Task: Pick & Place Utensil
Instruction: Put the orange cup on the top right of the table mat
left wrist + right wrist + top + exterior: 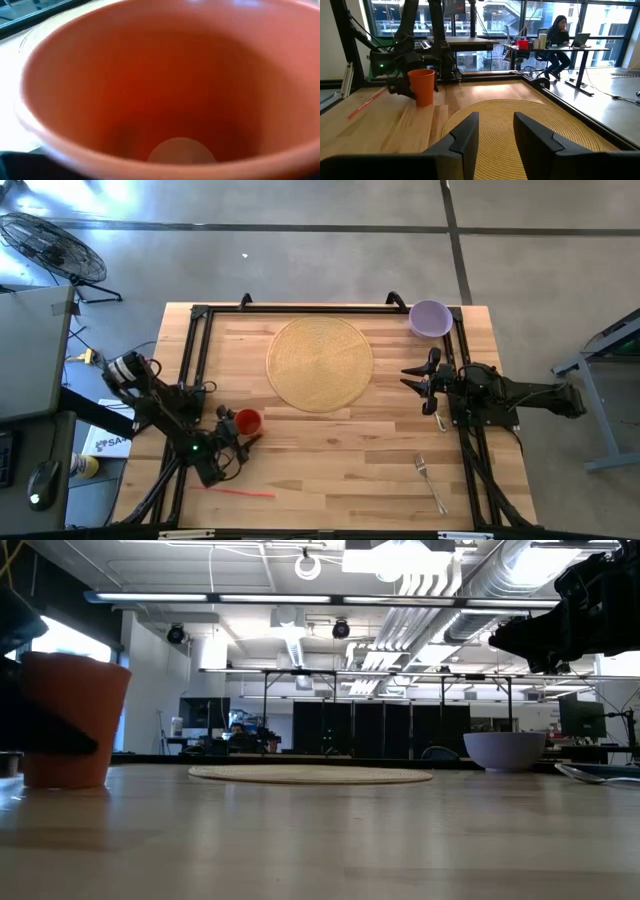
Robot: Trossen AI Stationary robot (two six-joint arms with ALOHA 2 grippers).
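Note:
A silver fork (430, 480) lies flat on the wooden table near its front right. An orange cup (247, 421) stands upright at the left. My left gripper (238, 430) is open, with one dark finger (50, 735) on each side of the cup's wall. The left wrist view looks down into the cup (165, 85), which hides the fingertips. My right gripper (412, 378) hovers open and level at the right, with nothing between its fingers (465, 135), pointing across the woven mat (520, 125). My left gripper has a finger (400, 89) on either side of the cup's wall (422, 87), coming in nearly level from the table's left. I cannot tell whether the fingers touch it. The cup stands with its base on the table.
A round woven placemat (320, 362) lies at the table's far middle. A purple bowl (430, 318) stands at the far right corner. A thin red straw (235, 491) lies near the front left edge. A black frame (200, 315) borders the table. A person sits at a desk (557, 37) beyond it.

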